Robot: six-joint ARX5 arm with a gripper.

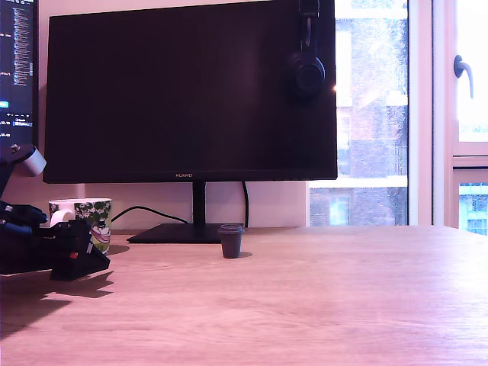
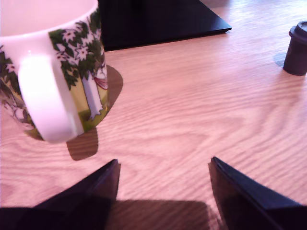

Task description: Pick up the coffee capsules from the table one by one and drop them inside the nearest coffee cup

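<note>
One dark grey coffee capsule point(image 1: 231, 240) stands rim-up on the table point(image 1: 305, 305) in front of the monitor's base; the wrist view shows the capsule point(image 2: 297, 49) far off to one side. The white coffee cup point(image 1: 82, 219) with the green leafy print sits at the exterior view's left, partly behind my arm. My gripper point(image 1: 97, 261) rests low over the wood just in front of the cup, open, with nothing between its black fingers point(image 2: 86, 194). In the wrist view the cup point(image 2: 53, 72) fills the far left corner, handle toward the camera.
A large dark monitor point(image 1: 191, 88) on a flat black base point(image 1: 183, 232) stands behind the capsule, headphones point(image 1: 306, 72) hung on its upper corner. A second screen point(image 1: 17, 69) shows at the exterior view's left edge. A window lies to the right.
</note>
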